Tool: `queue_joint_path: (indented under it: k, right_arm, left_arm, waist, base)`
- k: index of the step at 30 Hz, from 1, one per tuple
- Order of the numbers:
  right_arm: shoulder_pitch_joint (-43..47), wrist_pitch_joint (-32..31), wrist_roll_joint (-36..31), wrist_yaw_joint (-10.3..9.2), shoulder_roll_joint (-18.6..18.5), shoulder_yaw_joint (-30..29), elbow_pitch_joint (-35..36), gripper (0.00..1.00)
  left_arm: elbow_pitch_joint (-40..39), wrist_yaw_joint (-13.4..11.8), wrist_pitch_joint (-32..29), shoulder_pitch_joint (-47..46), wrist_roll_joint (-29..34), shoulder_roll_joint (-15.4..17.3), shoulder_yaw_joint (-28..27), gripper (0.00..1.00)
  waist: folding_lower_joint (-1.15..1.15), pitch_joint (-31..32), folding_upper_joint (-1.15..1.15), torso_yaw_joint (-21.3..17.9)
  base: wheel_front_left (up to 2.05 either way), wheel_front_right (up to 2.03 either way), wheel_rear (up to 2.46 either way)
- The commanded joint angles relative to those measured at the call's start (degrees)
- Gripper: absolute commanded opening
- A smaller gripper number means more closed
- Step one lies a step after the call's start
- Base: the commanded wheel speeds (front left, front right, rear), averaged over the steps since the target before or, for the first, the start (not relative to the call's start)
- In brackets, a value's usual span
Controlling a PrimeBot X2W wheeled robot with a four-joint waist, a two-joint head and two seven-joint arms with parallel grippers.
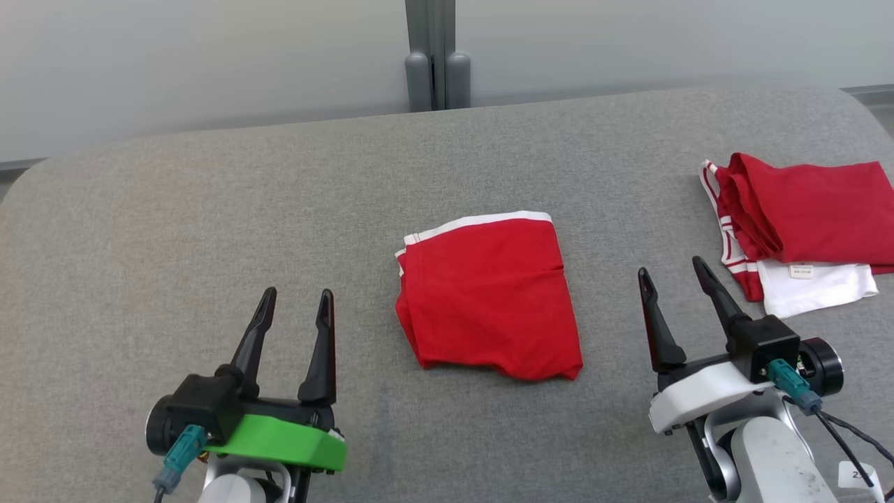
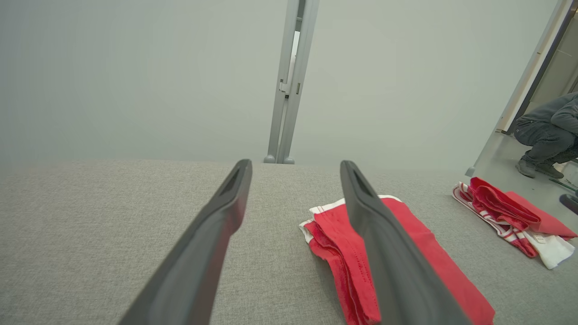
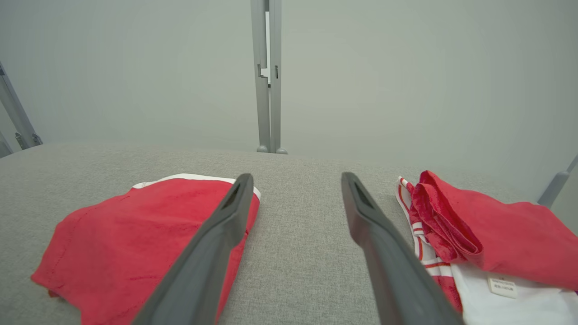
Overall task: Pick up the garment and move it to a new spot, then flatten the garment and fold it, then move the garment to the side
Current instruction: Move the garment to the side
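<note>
At centre of the grey surface (image 1: 209, 209), the red garment (image 1: 489, 297) lies flat and folded. Left gripper (image 1: 298, 292) and right gripper (image 1: 670, 267) flank it near-side, both spread wide, holding nothing. Fold looks done; left: move it aside, probably to the far-right pile (image 1: 803, 216).

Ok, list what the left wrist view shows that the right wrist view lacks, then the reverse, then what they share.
Left wrist view: a crouching person beyond the surface, at that view's right edge. Right wrist view: slanted metal struts at its left edge. Shared: the folded red garment, the red and white pile, the grey padded surface and the grey post behind it.
</note>
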State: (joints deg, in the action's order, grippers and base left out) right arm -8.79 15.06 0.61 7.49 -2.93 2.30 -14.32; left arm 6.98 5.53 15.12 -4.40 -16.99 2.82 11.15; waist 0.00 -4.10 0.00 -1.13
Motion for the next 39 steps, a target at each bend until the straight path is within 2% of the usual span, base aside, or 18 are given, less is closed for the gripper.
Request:
queue_joint_path:
  k: [1, 4, 13, 25, 32, 33, 34, 35, 39]
  right_arm:
    - [-0.38, 0.13, 0.25, -0.01, -0.02, 0.18, -0.71, 1.00]
    - [-1.58, 0.13, -0.96, -0.01, -0.01, 0.45, -2.86, 1.00]
    - [-7.56, -3.36, 0.91, -0.01, -0.04, 3.27, -11.77, 1.00]
    - [-15.90, -6.88, 12.93, -0.01, -0.06, 5.08, -24.96, 1.00]
    - [-17.48, -10.16, 11.49, 0.02, 0.22, 8.51, -32.67, 1.00]
    - [-17.62, -10.34, 11.78, 0.02, 0.28, 9.10, -33.22, 0.90]
    - [-17.80, -10.18, 12.17, 0.09, 0.32, 9.82, -33.65, 0.22]
    - [-18.02, -9.57, 12.35, 0.10, 0.37, 10.64, -33.83, 0.00]
    - [-19.49, -7.03, 10.06, 0.01, -0.09, 11.81, -34.19, 0.00]
  left_arm:
    - [0.22, 0.26, -0.01, 0.50, 0.49, 0.17, 0.16, 1.00]
    - [0.40, 0.45, -0.01, -0.64, 0.53, 0.16, 0.71, 1.00]
    - [0.93, 0.99, -0.01, -3.89, 0.95, 0.16, 2.68, 1.00]
    - [1.44, 1.17, -0.01, -6.03, -0.08, 0.16, 4.37, 1.00]
    - [1.42, 0.94, -0.01, -6.30, -0.48, 0.16, 4.38, 1.00]
    - [1.40, 0.91, -0.01, -6.32, -0.48, 0.16, 4.42, 1.00]
    - [1.41, 0.84, -0.01, -6.37, -0.48, 0.16, 4.40, 1.00]
    - [1.41, 0.81, -0.01, -6.37, -0.46, 0.16, 4.37, 1.00]
    - [1.26, 0.81, -0.01, -5.94, 0.05, 0.16, 4.04, 1.00]
  waist:
    - [0.00, -0.54, 0.00, 0.23]
    - [0.00, -1.76, 0.00, 0.80]
    - [0.00, -6.68, 0.00, 4.32]
    - [0.00, -10.55, 0.00, 9.39]
    - [0.00, -10.59, 0.00, 9.88]
    - [0.00, -10.53, 0.00, 9.81]
    - [0.00, -10.41, 0.00, 9.64]
    - [0.00, -10.22, 0.00, 9.38]
    - [0.00, -9.21, 0.00, 7.74]
  base:
    - [0.00, 0.00, 0.00]
    - [0.00, 0.00, 0.00]
    - [0.00, 0.00, 0.00]
    - [0.00, 0.00, 0.00]
    - [0.00, 0.00, 0.00]
    - [0.00, 0.00, 0.00]
    - [0.00, 0.00, 0.00]
    - [0.00, 0.00, 0.00]
    - [0.00, 0.00, 0.00]
